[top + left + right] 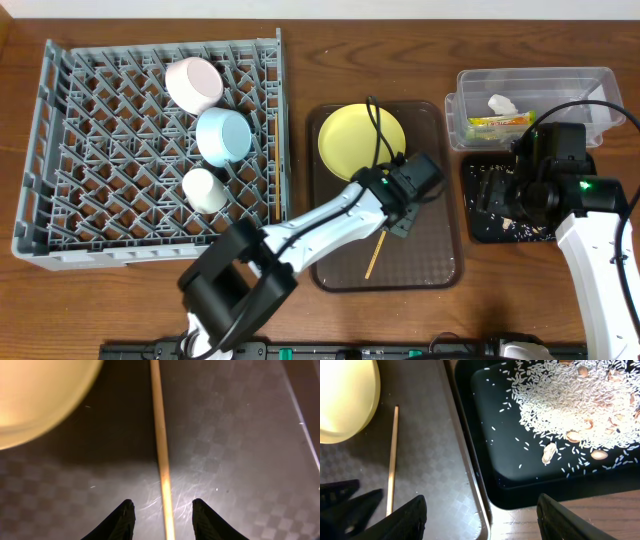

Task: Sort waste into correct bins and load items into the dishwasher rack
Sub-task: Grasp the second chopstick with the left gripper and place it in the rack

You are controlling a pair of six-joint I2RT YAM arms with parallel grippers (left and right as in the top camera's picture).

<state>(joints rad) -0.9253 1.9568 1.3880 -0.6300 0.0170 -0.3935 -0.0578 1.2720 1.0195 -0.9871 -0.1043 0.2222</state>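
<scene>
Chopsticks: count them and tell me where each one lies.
2. One chopstick lies along the right side of the dishwasher rack. The other chopstick lies on the brown tray, between the open fingers of the left gripper. The arm could hide more.

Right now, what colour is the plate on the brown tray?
The plate is pale yellow, plain with no pattern; the overhead view shows it best.

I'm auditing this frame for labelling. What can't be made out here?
Overhead: the right arm covers part of the black tray, hiding its contents there.
Left wrist: the chopstick runs off the top and bottom edges; whether the left gripper touches it is unclear.
Left wrist: the plate is cut off by the corner and blurred.
</scene>
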